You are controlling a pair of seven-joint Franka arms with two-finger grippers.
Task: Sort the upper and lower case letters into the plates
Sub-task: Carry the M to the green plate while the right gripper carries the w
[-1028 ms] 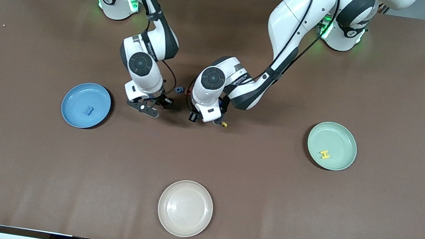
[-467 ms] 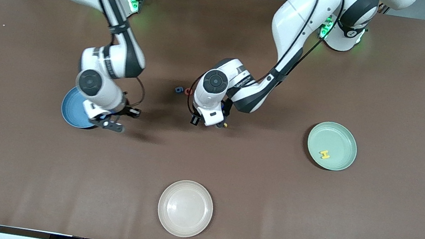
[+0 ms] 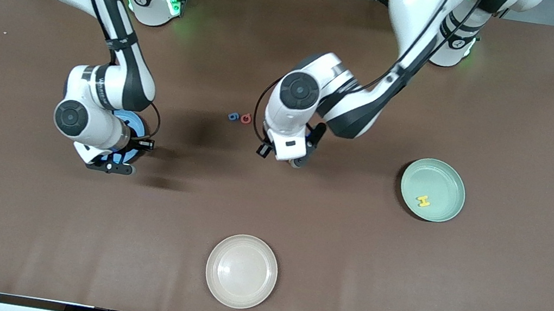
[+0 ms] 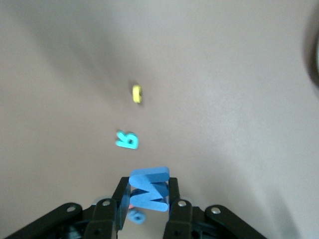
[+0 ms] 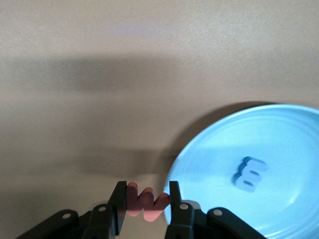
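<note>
Over the blue plate's (image 3: pixel 135 121) edge, clamped a red w (image 5: pixel 146 203) in the right gripper (image 3: pixel 110 167); at mid-frame, pinched a blue M (image 4: pixel 149 191) in the left gripper (image 3: pixel 291 161). Sorted so far, seemingly: a blue letter (image 5: pixel 248 174) in the blue plate, a yellow H (image 3: pixel 423 201) in the green plate (image 3: pixel 453 173). Left four loose letters (image 3: pixel 246 118) on the table (image 3: pixel 400 284).

Brown table (image 3: pixel 400 284), aluminium frame posts, cables along edges

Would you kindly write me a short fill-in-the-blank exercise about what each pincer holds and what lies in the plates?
1. The right pincer is shut on a ____ letter w.
2. The left pincer grips a ____ letter.
3. The mint green plate holds a ____ letter H.
4. The right pincer hangs beside the rim of the ____ plate.

Missing words: red; blue; yellow; blue
</note>
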